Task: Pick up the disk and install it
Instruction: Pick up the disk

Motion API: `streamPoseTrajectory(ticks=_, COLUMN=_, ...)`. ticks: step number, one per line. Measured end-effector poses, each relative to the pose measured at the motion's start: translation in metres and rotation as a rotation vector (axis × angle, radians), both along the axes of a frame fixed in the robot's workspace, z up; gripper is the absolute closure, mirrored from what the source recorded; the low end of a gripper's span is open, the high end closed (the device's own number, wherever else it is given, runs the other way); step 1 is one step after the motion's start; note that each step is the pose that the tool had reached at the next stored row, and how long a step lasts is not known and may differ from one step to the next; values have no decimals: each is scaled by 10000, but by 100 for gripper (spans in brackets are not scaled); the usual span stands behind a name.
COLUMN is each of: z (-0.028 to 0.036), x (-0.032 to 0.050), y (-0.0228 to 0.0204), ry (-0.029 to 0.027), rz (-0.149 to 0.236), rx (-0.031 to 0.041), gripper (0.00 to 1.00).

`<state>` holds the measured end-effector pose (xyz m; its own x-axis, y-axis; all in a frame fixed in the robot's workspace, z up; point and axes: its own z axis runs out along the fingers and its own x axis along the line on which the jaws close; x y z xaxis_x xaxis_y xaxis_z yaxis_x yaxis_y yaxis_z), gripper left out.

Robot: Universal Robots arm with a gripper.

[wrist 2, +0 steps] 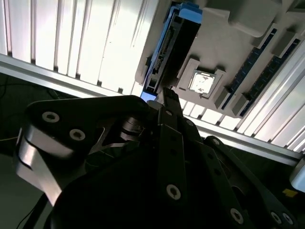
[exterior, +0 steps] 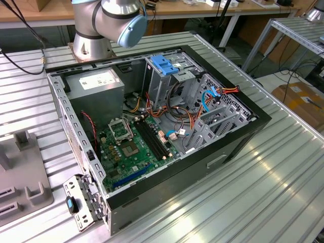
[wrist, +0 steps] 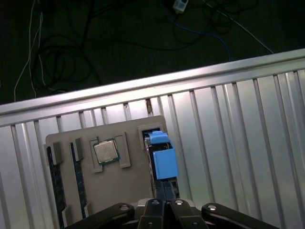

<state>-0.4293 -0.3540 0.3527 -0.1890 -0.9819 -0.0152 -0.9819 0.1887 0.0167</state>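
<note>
The disk stands on its edge in a slot of a grey holder, with a blue plastic piece along its upper edge. In the second wrist view the disk shows as a dark slab with a row of connector pins. My gripper hangs right over the disk's near end, its black fingers pressed together with nothing between them. Its tip sits beside that end of the disk; I cannot tell whether they touch. The open computer case lies on its side on the table.
The holder also carries a processor chip and two memory sticks. Inside the case are a metal cage with a blue handle, a grey power-supply box, a green board and loose cables. A metal bracket lies by the case's corner.
</note>
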Motion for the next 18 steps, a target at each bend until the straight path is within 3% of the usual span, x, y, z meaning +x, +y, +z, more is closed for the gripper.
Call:
streamPoseTrajectory(ticks=2, z=0, x=0, y=0, ry=0, rz=188, rx=0, gripper=89)
streamPoseTrajectory(ticks=4, z=-1, x=0, y=0, ry=-1, rz=698, rx=0, gripper=89)
streamPoseTrajectory(ticks=6, z=-2, x=0, y=0, ry=-1, rz=973, rx=0, gripper=89)
streamPoseTrajectory(ticks=8, z=-6, x=1, y=1, ry=-9, rz=1565, rx=-2, gripper=89)
streamPoseTrajectory(ticks=14, z=-28, x=1, y=1, ry=-299, rz=2127, rx=-48, gripper=89)
streamPoseTrajectory(ticks=18, z=-65, x=7, y=11, ry=-306, rz=2183, rx=-84, gripper=89)
